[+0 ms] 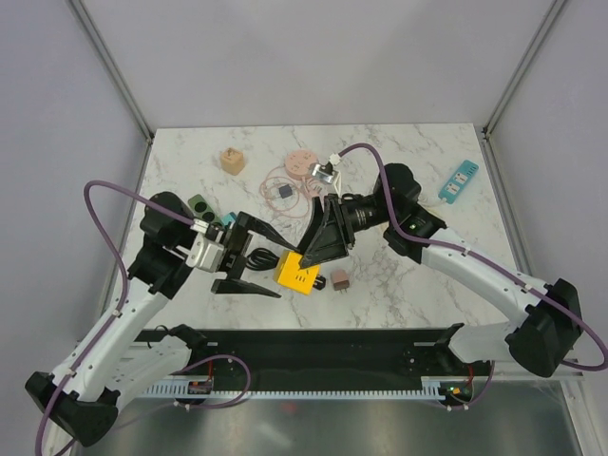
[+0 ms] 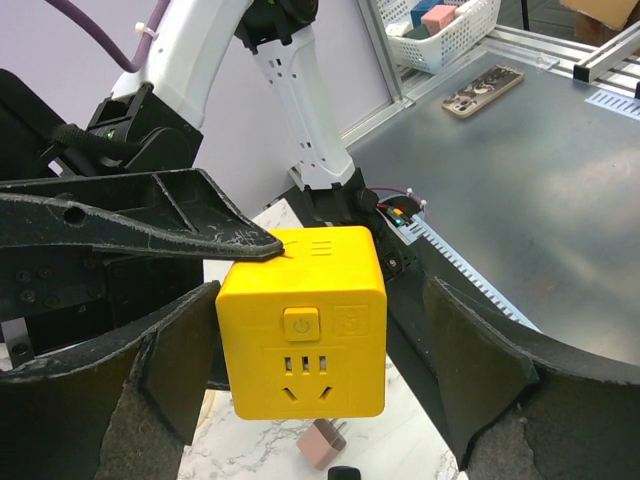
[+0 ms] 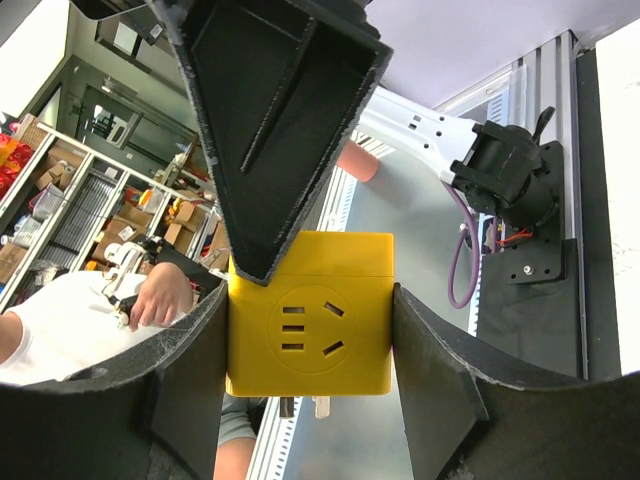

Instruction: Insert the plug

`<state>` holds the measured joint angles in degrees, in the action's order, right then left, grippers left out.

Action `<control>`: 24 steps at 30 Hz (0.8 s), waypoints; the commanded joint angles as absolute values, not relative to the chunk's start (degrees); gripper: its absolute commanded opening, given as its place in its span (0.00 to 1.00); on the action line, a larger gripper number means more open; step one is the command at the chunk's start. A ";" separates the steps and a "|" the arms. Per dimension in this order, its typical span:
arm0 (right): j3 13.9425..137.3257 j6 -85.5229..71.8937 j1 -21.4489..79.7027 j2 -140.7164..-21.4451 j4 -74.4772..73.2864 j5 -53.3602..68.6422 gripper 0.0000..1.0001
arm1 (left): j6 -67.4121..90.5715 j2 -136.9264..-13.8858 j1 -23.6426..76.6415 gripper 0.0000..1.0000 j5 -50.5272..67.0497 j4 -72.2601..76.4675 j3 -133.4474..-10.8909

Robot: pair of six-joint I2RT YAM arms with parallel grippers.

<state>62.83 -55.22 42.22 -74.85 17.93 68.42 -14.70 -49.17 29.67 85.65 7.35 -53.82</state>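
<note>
Gripping the socket cube mid-table with the right tool; left tool spread apart around it. Plug loose on the table, just right. Could twist the cube through 2 crowded tools colliding.

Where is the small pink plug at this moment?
The pink plug lies on the table in the top view, just right of the yellow socket cube, towards the near edge.
</note>
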 commanded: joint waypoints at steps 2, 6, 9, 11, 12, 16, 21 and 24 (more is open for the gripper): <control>65.57 -54.58 42.63 -75.58 19.60 67.94 0.00 | -13.01 -49.30 29.88 0.88 91.23 7.30 -53.26; 66.00 -54.76 42.80 -75.76 20.04 67.94 0.00 | -12.74 -49.57 29.97 0.87 90.97 7.03 -52.56; 66.27 -54.76 43.06 -75.85 20.13 68.03 0.00 | -13.01 -49.75 29.97 0.87 90.35 6.85 -52.03; 66.27 -54.76 42.98 -76.02 20.13 68.11 0.00 | -12.92 -49.92 29.97 0.88 90.00 6.51 -51.86; 66.10 -54.76 42.89 -76.11 20.21 68.12 0.00 | -13.09 -50.01 29.97 0.88 89.83 6.42 -51.86; 66.09 -54.67 43.07 -76.46 20.21 68.03 0.00 | -13.89 -50.10 29.97 0.86 89.21 5.71 -51.94; 65.65 -54.67 42.98 -77.17 20.13 67.68 0.00 | -13.62 -51.24 30.06 0.80 89.56 5.54 -52.56; 65.39 -54.75 43.07 -77.78 20.13 67.24 0.00 | -13.54 -50.98 30.41 0.77 89.65 5.45 -52.03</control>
<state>63.57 -55.24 42.81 -77.47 17.98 68.01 -14.35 -51.16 29.78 85.60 5.65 -51.96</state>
